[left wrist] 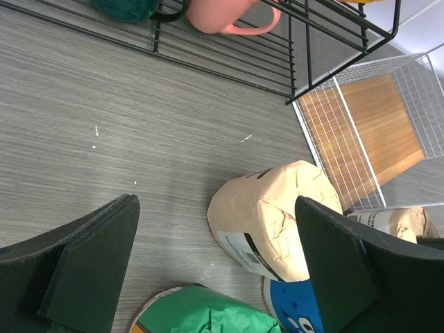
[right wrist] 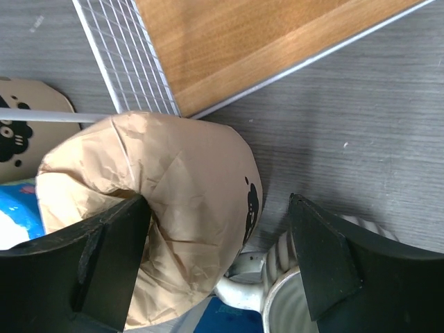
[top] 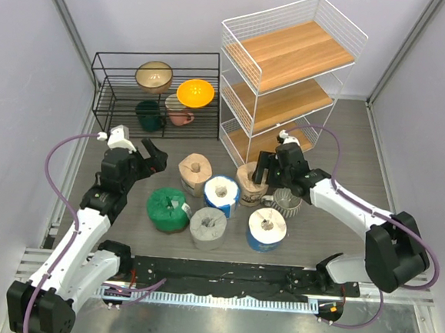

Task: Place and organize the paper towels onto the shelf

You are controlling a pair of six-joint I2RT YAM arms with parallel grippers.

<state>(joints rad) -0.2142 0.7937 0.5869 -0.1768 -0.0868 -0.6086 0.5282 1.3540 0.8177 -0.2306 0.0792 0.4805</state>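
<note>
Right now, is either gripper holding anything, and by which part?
Nothing held: left gripper open over the table; right gripper open around the tan roll, gap visible.

Bright, even overhead light casts soft, faint shadows beside the paper towels point(top: 222, 193); all views sharp.

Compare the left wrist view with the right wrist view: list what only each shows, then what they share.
Only the left wrist view: the black wire rack, a pink mug in it, and the green roll. Only the right wrist view: the ribbed mug. Both: the white shelf with a wooden board, tan rolls, and a blue-wrapped roll.
</note>
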